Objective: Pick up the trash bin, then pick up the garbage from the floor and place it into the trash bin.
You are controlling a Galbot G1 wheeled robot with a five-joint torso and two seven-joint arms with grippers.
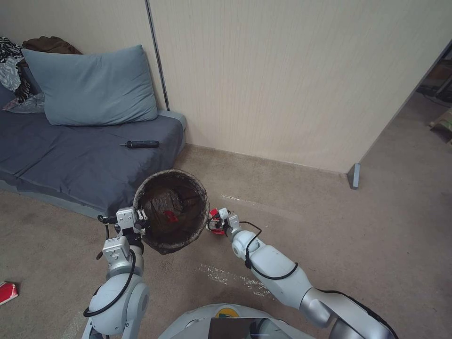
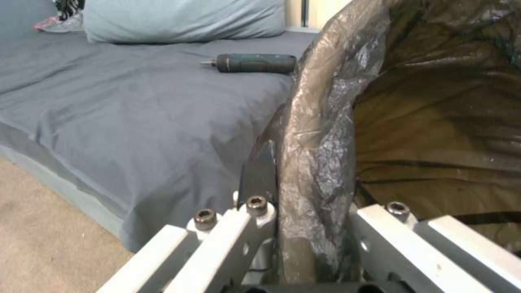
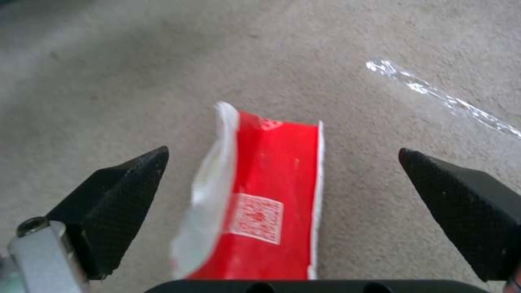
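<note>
Red and white, the garbage wrapper [image 3: 260, 199] lies flat on the carpet [image 3: 380, 49] between the spread fingers of the right gripper [image 1: 218, 225], just beside the trash bin [image 1: 171, 212]. The left gripper [image 2: 312, 228] is clamped on the bin's bagged rim. Flat foil may slip the pinch; whether the tips reach the floor is unclear. The sofa [image 1: 70, 160], bearing a screwdriver [image 1: 141, 144], crowds the bin.

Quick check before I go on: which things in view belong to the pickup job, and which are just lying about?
Job:
- trash bin, rim clamped in left gripper
- red wrapper on the carpet, between open right gripper fingers
- red packet by the view's left edge

Lying about:
- screwdriver on sofa
- pillow
</note>
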